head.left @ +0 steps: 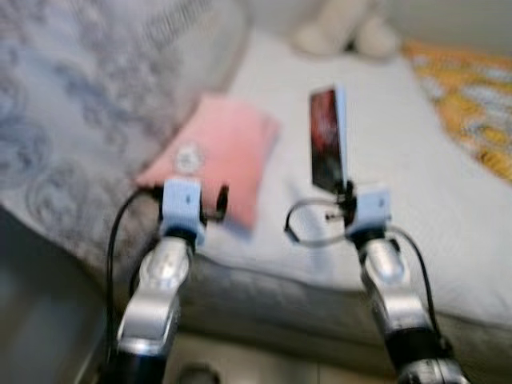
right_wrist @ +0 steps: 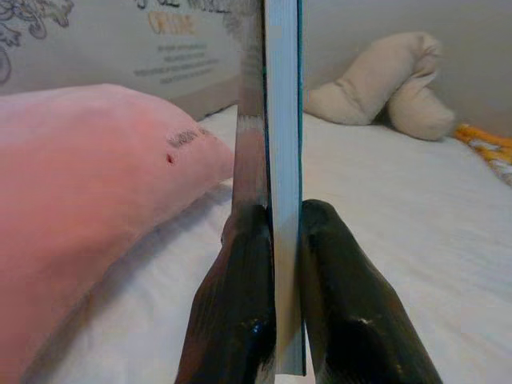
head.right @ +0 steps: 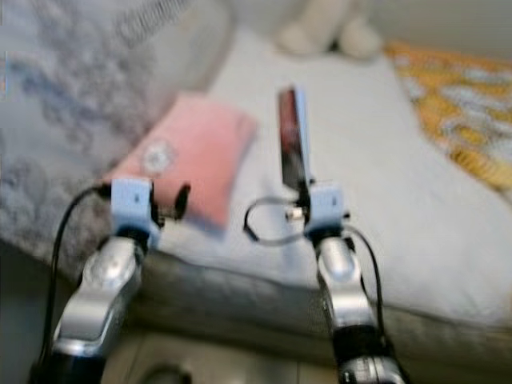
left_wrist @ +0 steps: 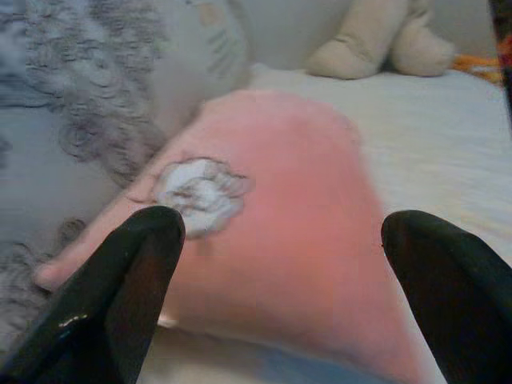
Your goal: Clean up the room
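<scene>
Overhead, both eye views were blurred, yet they laid out the scene plainly: a bed [head.left: 448, 200] with a white sheet ran across the frame, and two silver arms rose from the lower edge. At left of the frame a grey patterned duvet [head.left: 72, 120] was heaped along the bed. Just right of it lay one pink pillow [head.left: 220, 156], its near end at the left end effector [head.left: 214, 206]. The eye views did not settle that end effector's state; the left wrist view did, showing its two black fingers [left_wrist: 120, 296] spread wide, one to each side of the frame, with the pillow lying between and beyond them and not gripped. That view also made out a white round emblem [left_wrist: 200, 192] on the pillow, a mere pale spot from overhead.

Centre right of the frame, the right end effector [head.left: 346, 192] held one book [head.left: 328, 140] upright above the sheet. The right wrist view showed the two fingers [right_wrist: 240, 304] clamped on either face of the book, its pale page edge turned to the camera, and the pillow bulking at the left of that picture.

At the top centre a single beige plush toy [head.left: 344, 28] rested at the far end of the bed. At the upper right an orange and yellow patterned blanket [head.left: 472, 104] covered the bed's edge.
</scene>
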Available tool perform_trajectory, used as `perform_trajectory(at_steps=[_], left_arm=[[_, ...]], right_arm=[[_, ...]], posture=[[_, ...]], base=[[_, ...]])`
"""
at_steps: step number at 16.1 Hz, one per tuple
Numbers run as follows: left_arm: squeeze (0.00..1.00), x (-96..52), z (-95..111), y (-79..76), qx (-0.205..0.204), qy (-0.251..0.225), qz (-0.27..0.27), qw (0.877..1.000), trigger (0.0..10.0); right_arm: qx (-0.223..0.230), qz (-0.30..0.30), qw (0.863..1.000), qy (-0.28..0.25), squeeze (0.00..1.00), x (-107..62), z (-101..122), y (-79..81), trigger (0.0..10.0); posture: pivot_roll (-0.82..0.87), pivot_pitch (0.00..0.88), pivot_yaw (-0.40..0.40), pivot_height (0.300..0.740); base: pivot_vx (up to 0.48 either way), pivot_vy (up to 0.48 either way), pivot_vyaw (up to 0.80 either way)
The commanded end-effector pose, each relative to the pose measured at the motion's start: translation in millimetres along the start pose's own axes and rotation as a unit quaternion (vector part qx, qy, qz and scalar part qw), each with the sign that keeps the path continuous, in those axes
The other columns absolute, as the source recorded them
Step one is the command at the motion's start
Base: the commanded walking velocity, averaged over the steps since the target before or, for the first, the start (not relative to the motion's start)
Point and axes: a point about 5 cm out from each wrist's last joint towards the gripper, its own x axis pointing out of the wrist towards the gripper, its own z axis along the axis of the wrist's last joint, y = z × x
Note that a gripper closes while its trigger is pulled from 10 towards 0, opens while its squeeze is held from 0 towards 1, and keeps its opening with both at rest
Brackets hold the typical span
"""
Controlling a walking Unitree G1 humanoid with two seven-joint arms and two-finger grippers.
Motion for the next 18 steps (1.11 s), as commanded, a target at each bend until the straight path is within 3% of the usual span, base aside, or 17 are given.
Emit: perform_trajectory(at_steps=[1,4,5,6,8,9,11,13,15,17,18], left_arm=[[0.0,0.6,4,0.0,0.0,-0.007,-0.004,1.0,10.0],[0.0,0.4,4,-0.6,-0.004,-0.006,-0.006,1.0,10.0],[0.0,0.7,4,-0.7,0.001,-0.002,-0.003,1.0,10.0],[0.0,0.3,4,-0.6,0.002,-0.001,-0.002,1.0,10.0],[0.0,-4.7,6,0.7,-0.002,-0.001,-0.011,1.0,10.0],[0.0,-9.1,5,5.0,0.002,0.006,-0.015,1.0,10.0],[0.0,-11.3,6,7.6,0.005,0.009,-0.016,1.0,10.0],[0.0,-15.8,8,10.7,0.017,0.012,-0.029,0.999,10.0],[0.0,-21.8,12,13.2,0.02,0.013,-0.029,0.999,10.0],[0.0,-26.0,14,12.8,0.021,0.013,-0.03,0.999,10.0],[0.0,-28.8,13,13.4,0.02,0.016,-0.027,0.999,10.0]], right_arm=[[0.01,-0.005,1.0,-0.021,0.0,4.6,9,-2.1,0.0],[0.021,-0.001,0.999,-0.034,0.0,8.3,15,0.7,0.0],[0.031,0.018,0.998,-0.055,0.0,15.6,26,8.9,0.0],[0.054,0.032,0.996,-0.069,0.0,24.3,37,16.7,0.0],[0.151,0.044,0.985,-0.07,0.0,45.6,54,28.0,0.0],[0.199,0.046,0.978,-0.048,0.0,54.6,51,33.5,0.0],[0.211,0.048,0.976,-0.033,0.0,57.7,47,36.8,0.0],[0.26,0.038,0.965,0.016,0.0,63.4,33,42.0,0.0],[0.322,0.042,0.943,0.073,0.0,65.6,20,54.3,0.0],[0.351,0.044,0.929,0.108,0.0,62.4,9,58.4,0.0],[0.384,0.052,0.912,0.134,0.0,57.8,0,63.2,0.0]], posture=[[0.09,0.0,-0.063,0.719],[0.09,0.0,-0.056,0.719],[0.09,0.0,-0.051,0.719],[0.09,0.0,-0.048,0.719],[0.11,0.004,-0.032,0.719],[0.13,0.031,-0.011,0.719],[0.14,0.043,0.0,0.719],[0.17,0.067,0.011,0.719],[0.2,0.09,0.011,0.719],[0.21,0.103,-0.002,0.719],[0.22,0.108,-0.008,0.719]], base=[[0.48,0.0,0.0],[0.48,0.0,0.0],[0.0,0.0,0.0],[0.0,0.0,0.0],[0.0,0.0,0.0],[0.0,0.0,0.0],[0.0,0.0,0.0],[0.0,0.0,0.0],[0.0,0.0,0.0],[0.0,0.0,0.0],[0.0,0.0,0.0]])
